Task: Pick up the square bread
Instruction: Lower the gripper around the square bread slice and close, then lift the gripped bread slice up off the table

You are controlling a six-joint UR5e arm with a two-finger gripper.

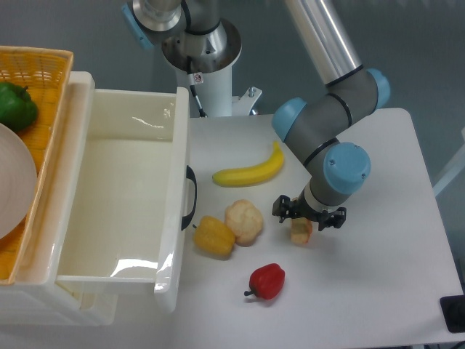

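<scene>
— Where was the square bread [301, 231]?

— On the white bench [378, 276], right of the lumpy cream bun [244, 221] and above the red pepper [267, 281]. It stood on its crust edge, only its lower part showing beneath me.

— And your jaws?

— My jaws [302, 227] were down over the slice, one black finger [285, 208] on its left side and another at its right. From this camera I could see that they stood wide open and merely flanked the bread, not pressing it.

— Was the slice off the bench?

— No; it sat on the surface.

— What else lay around you?

— A banana [251, 171] lay above the bun, well apart from me. A yellow pepper [213, 236] touched the bun on its left. Beyond that stood the open white drawer [116, 203] with its dark handle [192, 196], and at the far left a wicker basket [43, 69] with a green pepper [16, 106] in it.
</scene>
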